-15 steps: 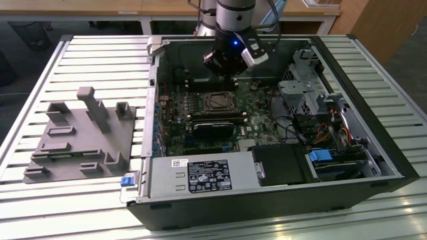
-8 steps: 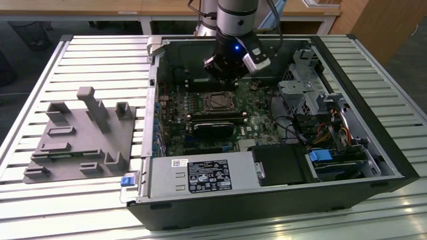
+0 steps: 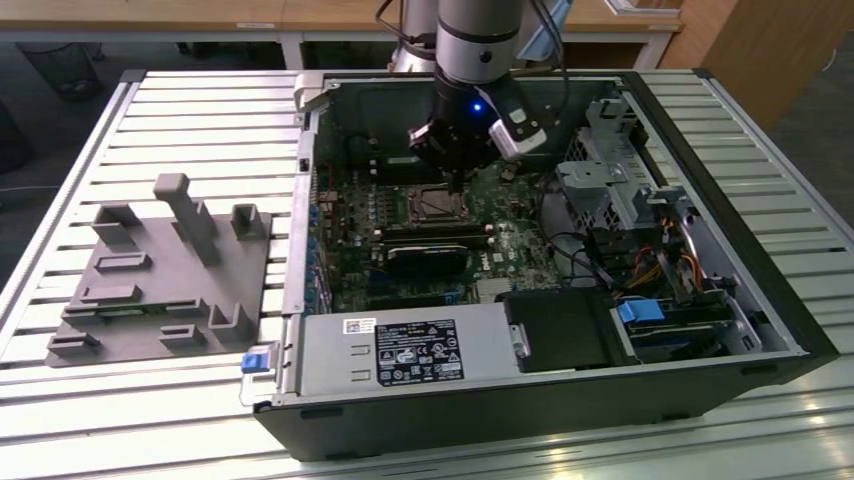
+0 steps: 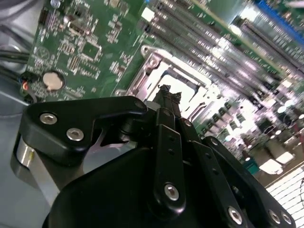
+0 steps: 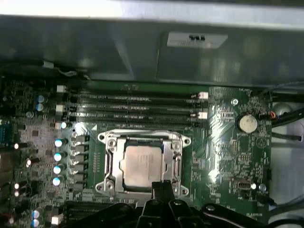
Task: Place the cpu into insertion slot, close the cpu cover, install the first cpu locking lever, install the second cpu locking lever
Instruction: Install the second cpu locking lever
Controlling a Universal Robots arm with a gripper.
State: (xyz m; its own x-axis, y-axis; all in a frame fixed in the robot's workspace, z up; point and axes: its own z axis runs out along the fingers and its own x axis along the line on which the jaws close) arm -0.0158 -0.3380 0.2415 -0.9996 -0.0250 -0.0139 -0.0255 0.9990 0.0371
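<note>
While the cpu (image 5: pixel 141 164) is sitting seated in the insertion slot (image 5: pixel 176 166) under the closed cpu cover (image 5: pixel 110 164), the gripper (image 5: pixel 161 189) is hovering directly above its near edge, fingertips pressed together and holding nothing.

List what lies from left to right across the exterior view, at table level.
Grey plastic fixture block with upright posts → blue latch tab on the computer case corner → green motherboard with the silvery cpu under its metal cpu cover → blue-clipped drive bay with coloured wires.
</note>
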